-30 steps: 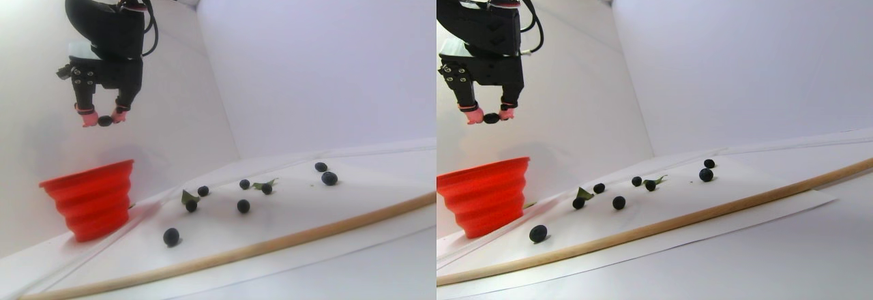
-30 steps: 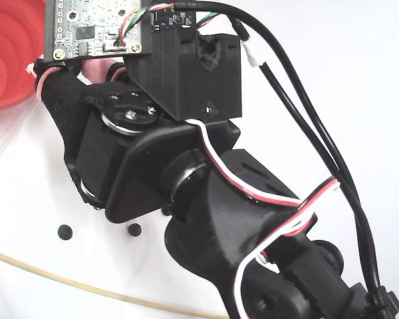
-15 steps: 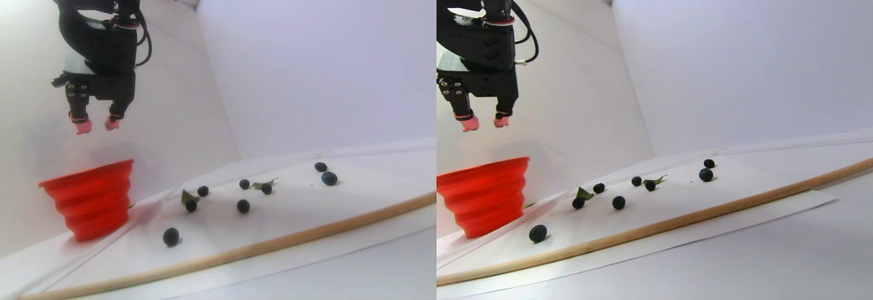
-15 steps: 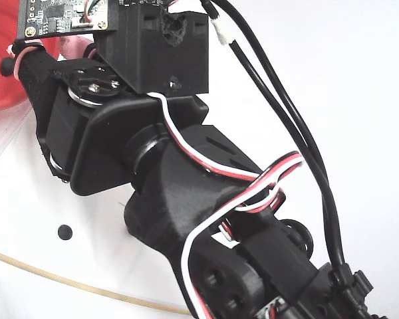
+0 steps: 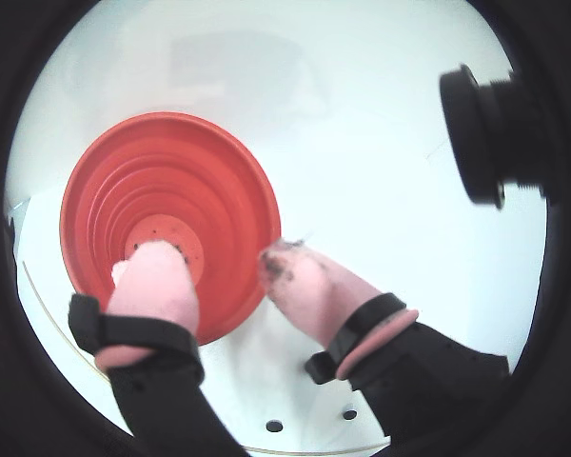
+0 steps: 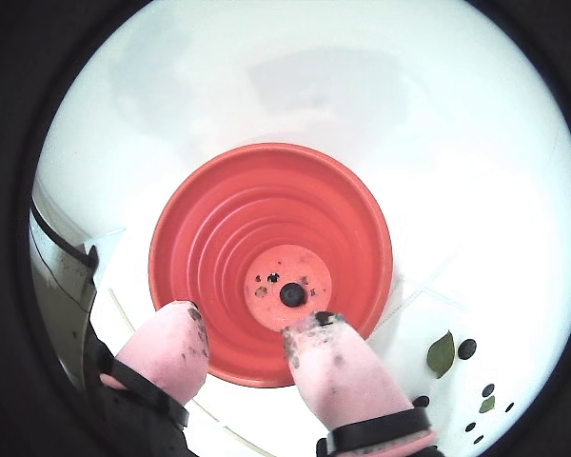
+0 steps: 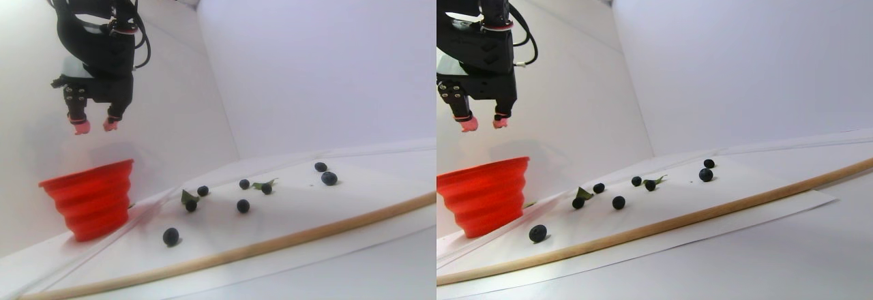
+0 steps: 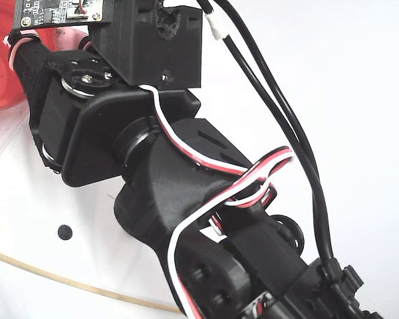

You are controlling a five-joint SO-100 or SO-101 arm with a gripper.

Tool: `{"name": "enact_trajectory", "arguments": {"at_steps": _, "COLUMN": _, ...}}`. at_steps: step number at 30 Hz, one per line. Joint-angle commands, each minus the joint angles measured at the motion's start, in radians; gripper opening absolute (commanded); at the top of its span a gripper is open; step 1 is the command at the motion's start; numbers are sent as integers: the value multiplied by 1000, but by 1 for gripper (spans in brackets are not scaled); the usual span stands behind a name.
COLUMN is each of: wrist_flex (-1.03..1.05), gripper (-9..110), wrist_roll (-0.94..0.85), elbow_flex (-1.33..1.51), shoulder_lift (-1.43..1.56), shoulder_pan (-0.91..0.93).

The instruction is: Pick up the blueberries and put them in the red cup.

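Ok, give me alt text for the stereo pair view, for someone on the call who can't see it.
The black arm's open gripper hangs empty above the red cup, which stands at the left on a white table. Several loose blueberries and a few green leaves lie scattered to its right, behind a long wooden rod.

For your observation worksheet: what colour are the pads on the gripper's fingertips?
Pink, smudged with dark stains; the fingertips show best in a wrist view.

Pink-tipped black gripper (image 6: pixel 246 333) hangs parted over the large round red-orange plastic cup (image 6: pixel 362 248), nothing between its fingers. One small dark blueberry (image 6: pixel 291 294) sits on the cup's floor. A flat green leaf (image 6: pixel 442 352) lies right of the cup.
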Motion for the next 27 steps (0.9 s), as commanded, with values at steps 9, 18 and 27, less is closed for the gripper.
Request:
{"name": "enact_trajectory", "arguments": {"at_steps": 9, "wrist_flex": -21, "gripper": 17, "wrist_roll": -26, "elbow_flex": 43, "shoulder_lift": 184, "shoulder_pan": 38}}
{"name": "enact_trajectory", "arguments": {"at_steps": 18, "wrist_flex": 18, "gripper": 18, "wrist_roll": -29, "elbow_flex": 98, "shoulder_lift": 270, "shoulder_pan": 91}}
{"name": "enact_trajectory", "arguments": {"at_steps": 27, "wrist_flex": 54, "gripper": 18, "wrist_roll": -54, "elbow_flex": 156, "shoulder_lift": 334, "shoulder_pan": 138}}
